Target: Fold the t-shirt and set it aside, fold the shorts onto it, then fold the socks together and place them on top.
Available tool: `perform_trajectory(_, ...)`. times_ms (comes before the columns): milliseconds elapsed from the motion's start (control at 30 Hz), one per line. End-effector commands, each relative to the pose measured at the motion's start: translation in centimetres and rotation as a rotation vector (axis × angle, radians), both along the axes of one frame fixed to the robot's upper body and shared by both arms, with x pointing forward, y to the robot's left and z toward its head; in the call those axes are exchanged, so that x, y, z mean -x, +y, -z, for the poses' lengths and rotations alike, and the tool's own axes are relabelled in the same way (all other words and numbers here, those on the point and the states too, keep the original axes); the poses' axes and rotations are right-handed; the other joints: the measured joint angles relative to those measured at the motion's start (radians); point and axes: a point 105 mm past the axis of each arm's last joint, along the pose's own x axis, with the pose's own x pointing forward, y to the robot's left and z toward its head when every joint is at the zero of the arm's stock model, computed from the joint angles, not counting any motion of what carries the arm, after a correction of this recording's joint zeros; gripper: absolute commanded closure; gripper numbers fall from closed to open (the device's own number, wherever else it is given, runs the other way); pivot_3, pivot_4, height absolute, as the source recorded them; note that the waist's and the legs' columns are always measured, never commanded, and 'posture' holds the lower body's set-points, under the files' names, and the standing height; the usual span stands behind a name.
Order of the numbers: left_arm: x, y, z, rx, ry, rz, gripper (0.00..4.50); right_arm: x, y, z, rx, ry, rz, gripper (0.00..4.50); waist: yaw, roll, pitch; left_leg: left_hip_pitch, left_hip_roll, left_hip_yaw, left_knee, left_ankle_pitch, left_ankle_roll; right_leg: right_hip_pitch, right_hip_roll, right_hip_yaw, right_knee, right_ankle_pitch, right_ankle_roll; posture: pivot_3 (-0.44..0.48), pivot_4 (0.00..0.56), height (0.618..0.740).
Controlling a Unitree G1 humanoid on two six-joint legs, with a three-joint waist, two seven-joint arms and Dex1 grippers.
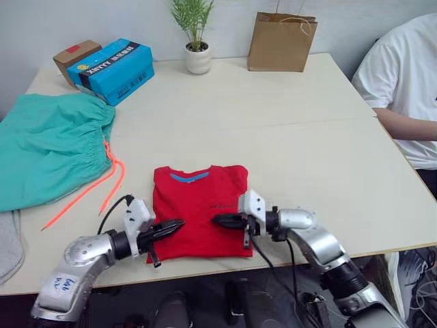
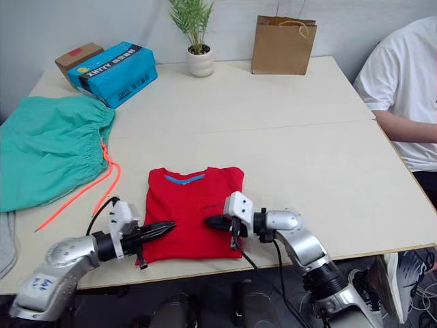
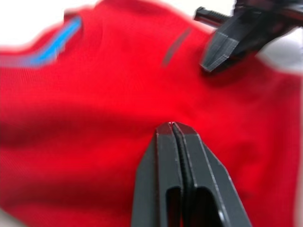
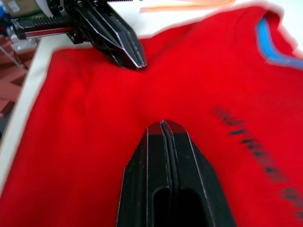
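From the head view, the t-shirt [image 1: 200,210] lies folded into a compact square near the table's [image 1: 328,157] front edge, the left gripper [image 1: 174,226] and right gripper [image 1: 220,220] over it, the shorts [image 1: 48,147] at the left edge. Each wrist view shows its fingers pressed shut, holding nothing. To set the t-shirt aside cleanly, I'd open both and pinch the front hem corners evenly.

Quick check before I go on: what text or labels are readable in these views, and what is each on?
"XUNYE", or close to it, not certain: side of the blue box.
Dark chest print on the t-shirt: blurred, unreadable.
Handwritten blue marks on a sticker on the left arm: illegible.
Brown box label: too small.
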Motion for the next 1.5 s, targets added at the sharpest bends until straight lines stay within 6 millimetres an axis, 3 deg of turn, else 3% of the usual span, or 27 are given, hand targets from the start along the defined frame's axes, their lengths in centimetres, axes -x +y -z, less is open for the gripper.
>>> perform_trajectory(33,-0.2,1.1,0.3,-0.024,-0.042,-0.078,4.46,-1.9,-1.1,-0.5,-0.053,-0.027,0.106,4.5,0.0,-0.002,-0.001,0.001,0.0,0.0,0.0,-0.001,0.002,0.001,0.0,0.0,0.0,0.0,0.0,0.0,0.15,0.74)
perform_trajectory(200,0.2,2.8,0.9,-0.051,-0.052,-0.119,4.46,-3.9,-4.3,0.8,-0.04,-0.023,0.238,4.5,0.001,-0.002,-0.002,0.005,0.0,-0.001,0.0,-0.002,0.003,0.005,0.0,0.0,0.001,0.0,0.0,0.0,0.15,0.74)
perform_trajectory(433,0.5,3.9,-0.3,0.009,-0.048,-0.113,4.46,-5.3,-6.9,-0.1,-0.11,-0.009,0.346,4.5,0.01,-0.003,-0.003,0.012,0.0,-0.001,-0.002,-0.002,0.004,0.012,-0.001,0.0,-0.001,0.0,0.0,0.0,0.15,0.74)
perform_trajectory(567,0.3,3.0,-2.9,0.099,-0.029,-0.054,4.46,-4.9,-5.6,-2.8,-0.177,-0.024,0.275,4.5,0.011,-0.003,-0.003,0.012,0.0,-0.001,-0.002,-0.002,0.004,0.012,-0.001,0.0,-0.001,0.0,0.0,0.0,0.15,0.74)
perform_trajectory(633,0.1,1.9,-4.0,0.046,-0.052,0.026,4.46,-5.2,-4.5,-4.4,-0.24,0.01,0.269,4.5,0.012,-0.003,-0.002,0.01,0.0,-0.002,-0.002,-0.002,0.004,0.011,-0.001,0.0,0.0,0.0,0.0,0.0,0.15,0.74)
perform_trajectory(733,-2.4,1.0,-5.7,0.059,-0.106,-0.007,4.46,-5.2,-1.9,-5.6,-0.272,0.035,0.21,4.5,0.011,-0.002,-0.002,0.01,0.0,-0.002,-0.002,-0.002,0.003,0.01,-0.001,0.0,0.001,0.0,0.0,0.0,0.15,0.74)
perform_trajectory(867,-4.0,0.8,-4.4,0.0,-0.084,-0.035,4.46,-5.2,0.2,-4.4,-0.198,0.007,0.163,4.5,-0.002,-0.001,-0.002,0.011,0.0,-0.001,-0.004,-0.001,0.001,0.01,0.0,0.0,0.0,0.0,0.0,0.0,0.15,0.74)
perform_trajectory(933,-4.7,0.6,-2.5,-0.065,-0.053,-0.055,4.46,-6.3,0.8,-2.6,-0.151,0.015,0.201,4.5,-0.004,-0.001,-0.002,0.01,0.001,0.001,-0.005,0.0,-0.003,0.009,0.0,0.0,0.0,-0.001,0.0,0.0,0.15,0.74)
perform_trajectory(1000,-5.6,0.2,-2.4,-0.008,-0.046,-0.115,4.46,-7.1,0.8,-1.3,-0.118,0.007,0.234,4.5,-0.003,-0.001,-0.002,0.01,0.001,0.002,-0.004,0.0,-0.003,0.008,0.0,0.0,-0.001,-0.001,0.0,0.0,0.15,0.74)
perform_trajectory(1267,-7.1,4.0,-1.9,0.09,-0.076,-0.401,4.46,-11.5,-4.4,-1.4,-0.15,-0.031,0.552,4.5,-0.002,-0.003,-0.003,0.011,0.0,0.002,-0.001,-0.001,-0.001,0.01,-0.001,0.001,0.001,0.0,0.001,0.0,0.15,0.74)
perform_trajectory(1500,-7.0,5.4,-1.8,0.132,-0.119,-0.463,4.46,-13.3,-7.5,-1.2,-0.171,-0.026,0.732,4.5,-0.001,-0.003,-0.003,0.011,0.0,0.002,-0.001,-0.001,-0.002,0.01,-0.001,0.001,0.001,0.0,0.001,0.0,0.15,0.74)
